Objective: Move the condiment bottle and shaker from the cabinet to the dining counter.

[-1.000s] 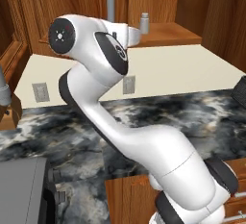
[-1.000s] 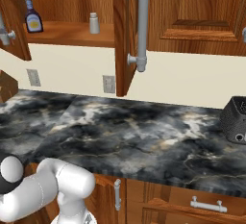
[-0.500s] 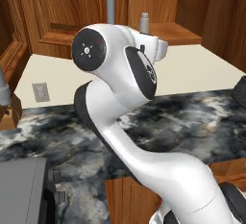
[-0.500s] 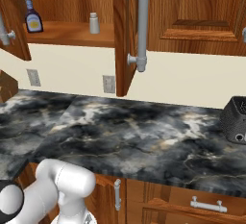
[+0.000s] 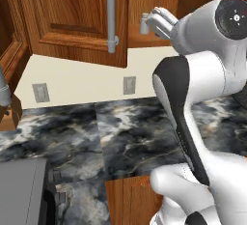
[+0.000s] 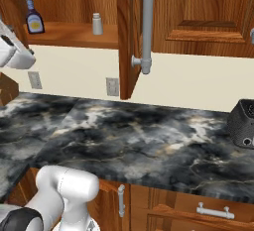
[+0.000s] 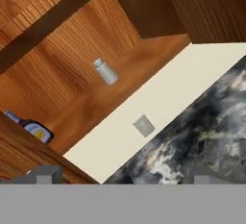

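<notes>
Nothing moved yet, by the look of it: condiment bottle (image 6: 33,18) upright on the shelf of the cabinet (image 6: 74,35), well ahead of the claw (image 7: 120,179) and off toward the lower left edge of the hand view, partly cut off there behind the door edge. Shaker (image 6: 97,24) upright on the same shelf, ahead and nearer the middle, apart from the bottle. Claw spread wide, pinching nothing, short of the shelf and above the marbled wall counter (image 6: 149,141). Still to do: reach in, grasp each item, carry both to the dining counter.
</notes>
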